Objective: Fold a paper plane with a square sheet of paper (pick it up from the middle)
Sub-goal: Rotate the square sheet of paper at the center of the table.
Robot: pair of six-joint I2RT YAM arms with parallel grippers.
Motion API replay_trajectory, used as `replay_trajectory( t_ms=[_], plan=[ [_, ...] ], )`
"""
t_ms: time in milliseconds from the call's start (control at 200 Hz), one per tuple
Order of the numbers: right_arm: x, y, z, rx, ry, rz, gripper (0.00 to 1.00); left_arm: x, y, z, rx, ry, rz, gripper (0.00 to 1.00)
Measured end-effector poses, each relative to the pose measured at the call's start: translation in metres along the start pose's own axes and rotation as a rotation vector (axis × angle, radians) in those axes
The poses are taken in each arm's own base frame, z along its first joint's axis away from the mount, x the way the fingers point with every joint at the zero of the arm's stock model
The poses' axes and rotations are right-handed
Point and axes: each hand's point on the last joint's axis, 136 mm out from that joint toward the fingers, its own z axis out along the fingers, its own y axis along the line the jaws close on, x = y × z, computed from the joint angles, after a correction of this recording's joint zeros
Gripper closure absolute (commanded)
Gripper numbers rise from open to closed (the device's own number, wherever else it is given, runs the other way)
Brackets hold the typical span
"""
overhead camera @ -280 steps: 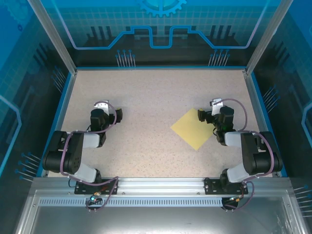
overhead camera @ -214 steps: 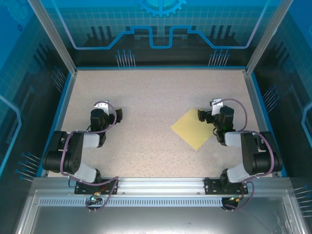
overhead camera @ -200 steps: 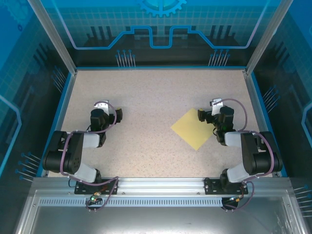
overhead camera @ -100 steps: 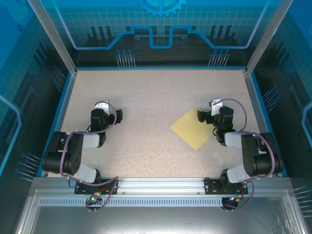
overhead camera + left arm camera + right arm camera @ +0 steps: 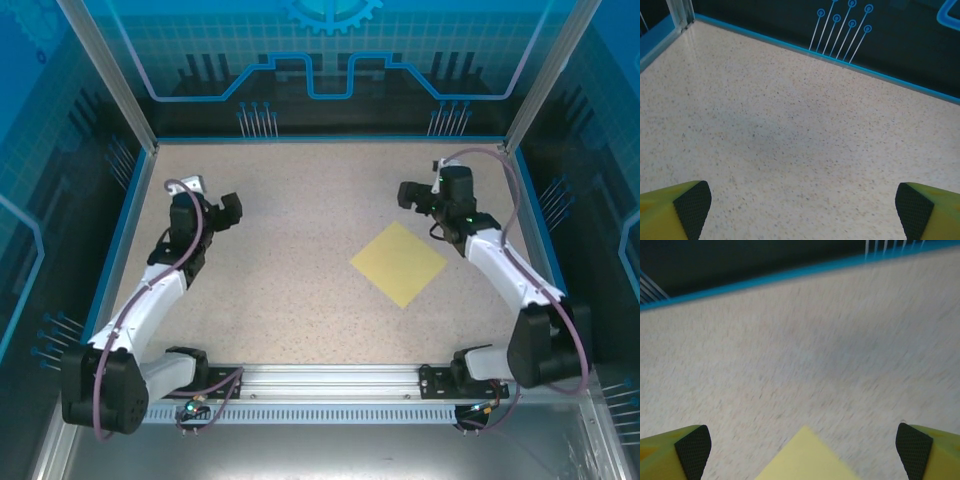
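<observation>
The square sheet of paper (image 5: 398,264) is lying flat on the speckled table (image 5: 300,250), turned like a diamond. It is sitting in the right half, nearer the front edge than the back, and nothing is touching it. The right fingers (image 5: 408,194) are hanging over the table just beyond the sheet's far corner, toward the back right. They are spreading wide apart and gripping nothing. In the right wrist view, the two yellow, black-padded tips are showing at the lower corners, and the sheet's pale corner is poking up between them at the bottom edge. The left fingers (image 5: 230,207) are hovering over the left part of the table, well apart from the paper, likewise gaping wide and empty. In the left wrist view they are framing bare table and the blue rim (image 5: 880,75) at the back.
</observation>
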Motion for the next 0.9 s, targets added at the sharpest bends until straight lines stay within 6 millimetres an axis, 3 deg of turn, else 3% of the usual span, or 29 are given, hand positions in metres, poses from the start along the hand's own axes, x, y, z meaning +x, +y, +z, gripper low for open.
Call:
replay_trajectory(
  t_ms=[80,175,325,495,720,900],
  plan=[
    [0.039,0.014,0.019,-0.016,0.146,0.05,0.01,0.0,-0.004,-0.004,0.003,0.057,-0.025,0.01],
    [0.087,0.024,0.034,-0.001,0.312,0.106,0.01,0.015,-0.006,-0.001,0.005,0.149,-0.03,0.01],
    [0.127,0.021,0.045,0.065,0.446,0.198,0.01,0.049,0.0,0.006,-0.018,0.286,-0.027,0.01],
    [0.142,0.015,0.055,0.119,0.506,0.26,0.01,0.062,0.002,0.007,-0.025,0.343,-0.022,0.01],
    [0.144,0.013,0.081,0.149,0.552,0.296,0.01,0.069,0.003,0.008,-0.035,0.377,-0.043,0.01],
    [0.132,0.03,0.102,0.117,0.567,0.296,0.01,0.075,-0.001,0.004,-0.025,0.408,-0.11,0.01]
  ],
)
